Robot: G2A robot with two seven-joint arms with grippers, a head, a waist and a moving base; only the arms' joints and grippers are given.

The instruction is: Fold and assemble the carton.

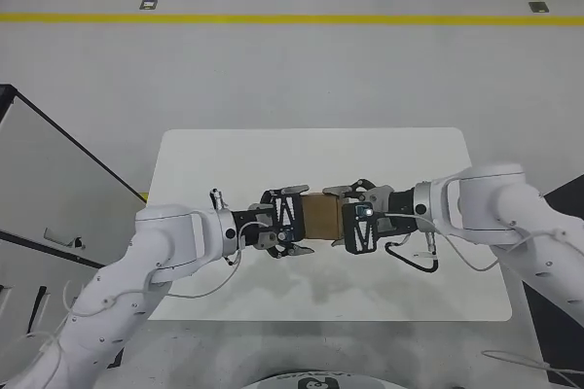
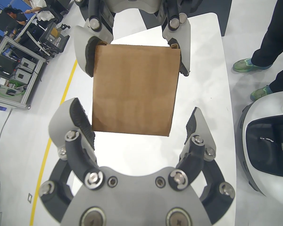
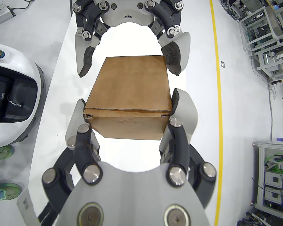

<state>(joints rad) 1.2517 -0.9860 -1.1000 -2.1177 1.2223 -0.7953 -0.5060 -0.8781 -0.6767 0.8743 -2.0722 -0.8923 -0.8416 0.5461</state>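
Right claw (image 3: 129,109) pinches one end of the carton (image 3: 132,83); left claw (image 2: 136,124) spread opposite.

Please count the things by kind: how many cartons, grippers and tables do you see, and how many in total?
carton: 1
grippers: 2 (left gripper open around one end of the carton, right gripper shut on the other end)
table: 1
total: 4
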